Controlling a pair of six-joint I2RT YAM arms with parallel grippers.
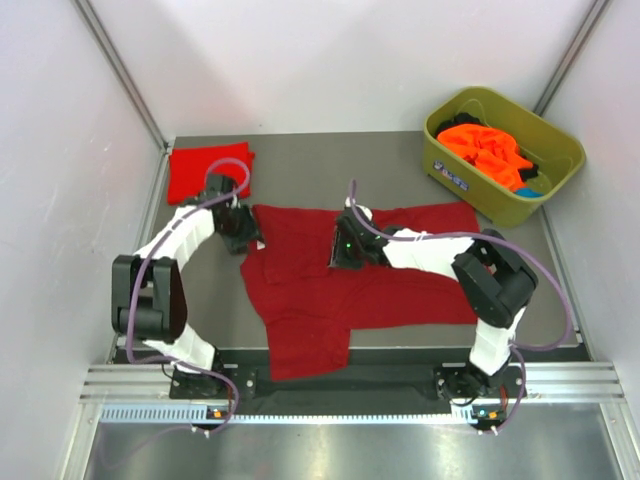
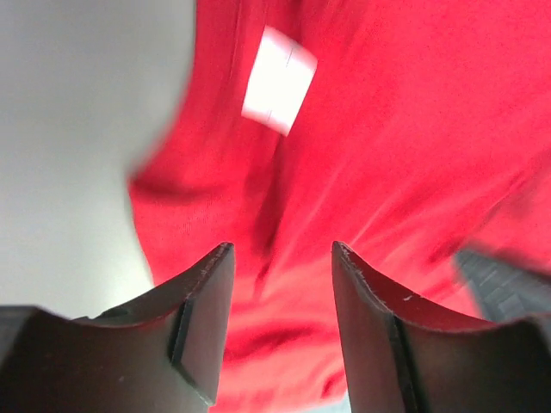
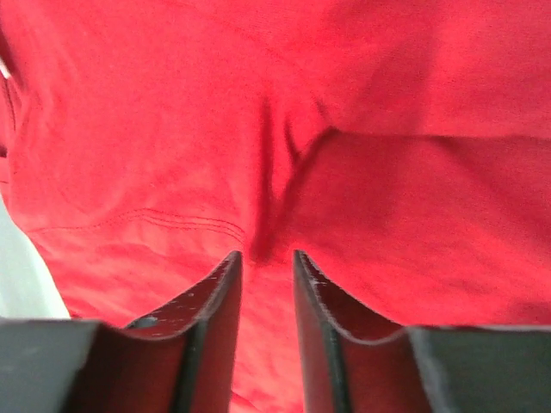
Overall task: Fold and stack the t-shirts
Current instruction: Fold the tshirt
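The spread-out cloth t-shirt (image 1: 330, 290) is plain dark crimson, with a small white neck label (image 2: 278, 80). The folded cloth shirt (image 1: 208, 170) is a brighter red. The cloth shirts (image 1: 485, 148) in the olive-green plastic tub (image 1: 510, 205) are orange, among bits of black and blue. The flat counter (image 1: 390, 170) is dull grey.

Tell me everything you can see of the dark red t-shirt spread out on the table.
The dark crimson t-shirt is soft knit cloth, lying flat but wrinkled on the grey table, one part reaching the near edge. A white neck label shows. The left pincer and right pincer sit low over it, jaws apart.
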